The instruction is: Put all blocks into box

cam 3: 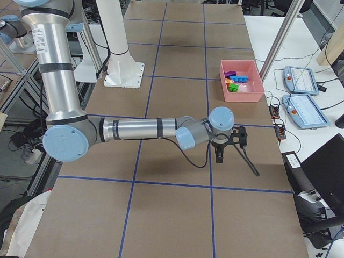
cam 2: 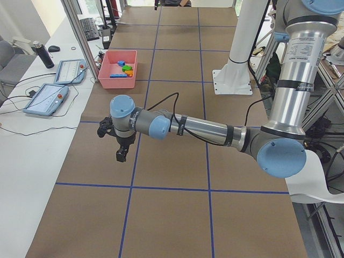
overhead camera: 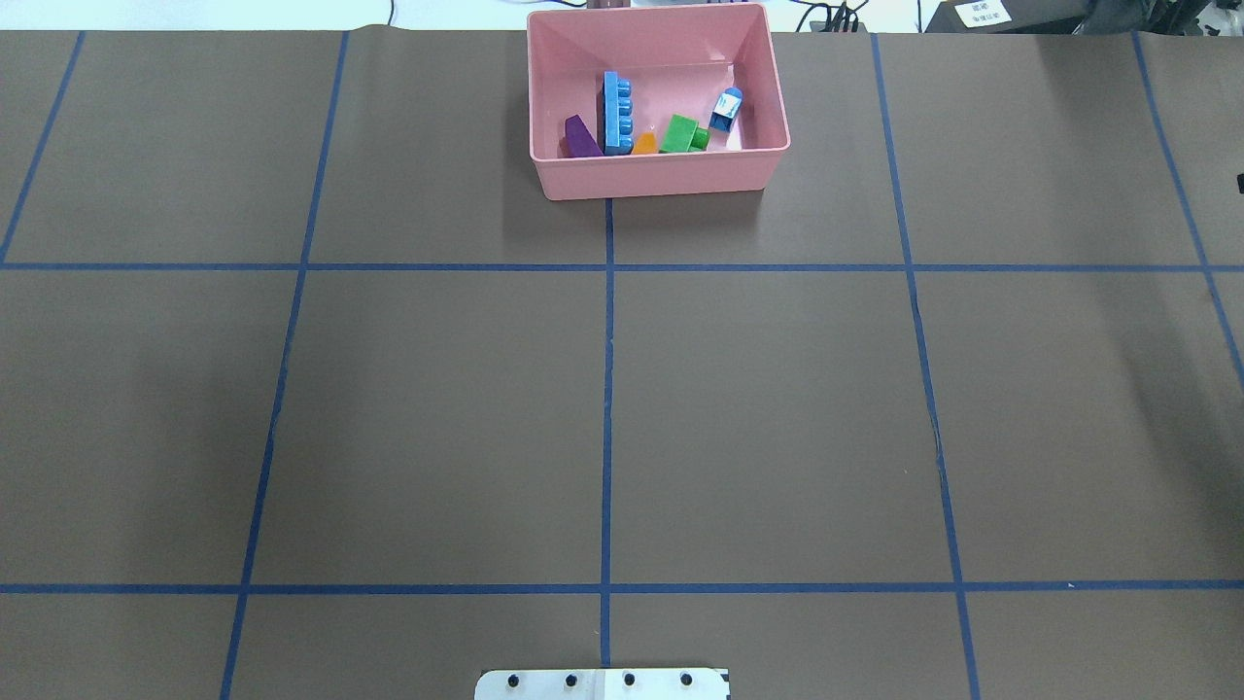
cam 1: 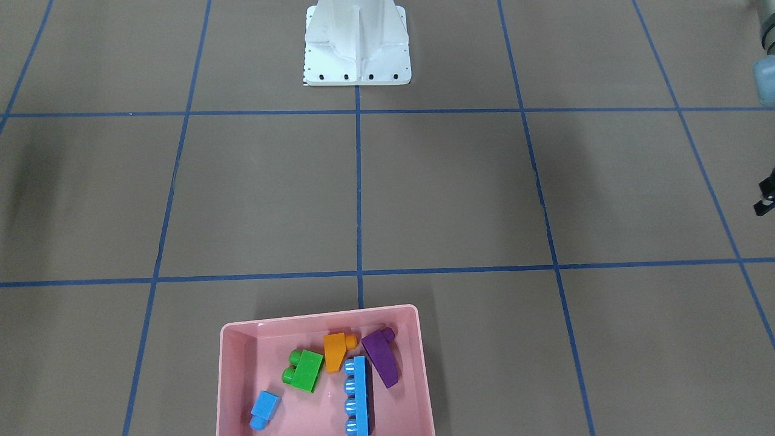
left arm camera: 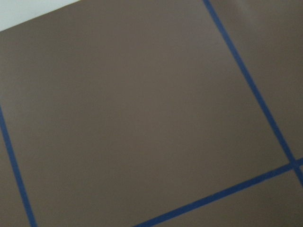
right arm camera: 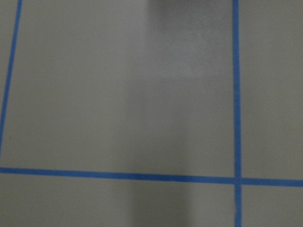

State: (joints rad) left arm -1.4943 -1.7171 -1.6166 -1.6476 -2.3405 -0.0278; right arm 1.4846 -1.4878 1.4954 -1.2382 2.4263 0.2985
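Tabletop [overhead camera: 777,418] brown, blue tape grid [overhead camera: 607,389], pink box [overhead camera: 661,177] holding five blocks [overhead camera: 617,112], pendants [cam 2: 47,100] on side desk [cam 2: 21,150], left gripper [cam 2: 121,155] and right gripper [cam 3: 219,155] aloft, both open.

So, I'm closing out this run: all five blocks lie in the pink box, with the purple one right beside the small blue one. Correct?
Not quite. All five lie in the pink box, but the purple one is beside the long light-blue one; the small blue one sits at the other end, past the green one. The front-facing view shows it.
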